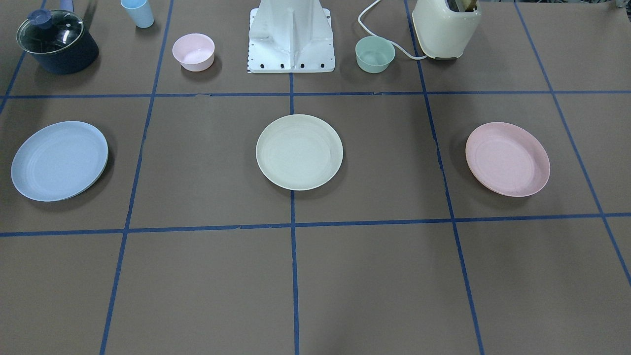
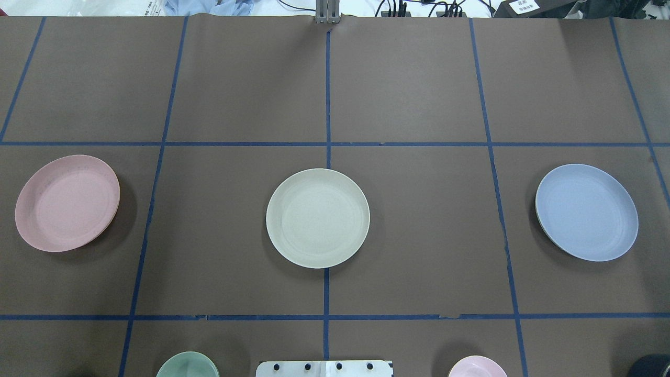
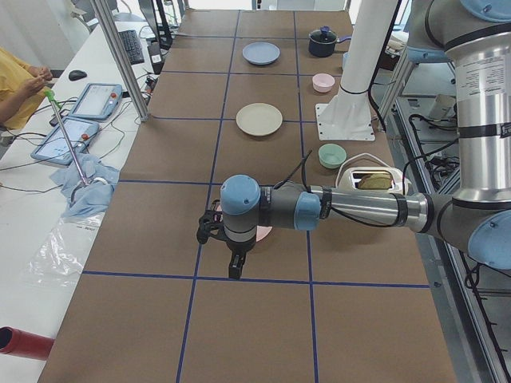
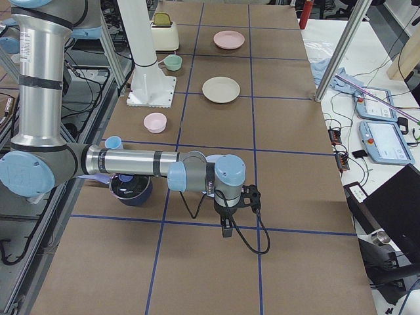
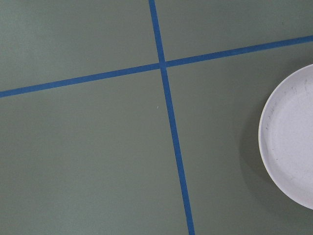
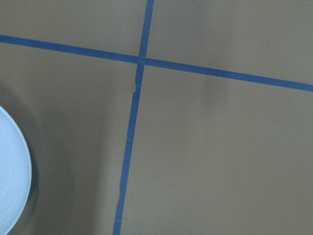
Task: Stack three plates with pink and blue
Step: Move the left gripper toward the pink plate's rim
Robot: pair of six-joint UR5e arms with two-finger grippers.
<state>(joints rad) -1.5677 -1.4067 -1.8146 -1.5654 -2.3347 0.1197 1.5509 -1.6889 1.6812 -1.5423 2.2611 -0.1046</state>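
Three plates lie apart in a row on the brown table: the pale pink plate on my left, the cream-white plate in the middle, the light blue plate on my right. My left gripper shows only in the exterior left view, hanging above the pink plate's outer side; I cannot tell whether it is open. My right gripper shows only in the exterior right view, beyond the blue plate; I cannot tell whether it is open or closed. The left wrist view shows a plate rim, and the right wrist view shows one too.
Near the robot base stand a small pink bowl, a mint-green bowl, a cream toaster, a light blue cup and a dark pot with a glass lid. Blue tape lines grid the table.
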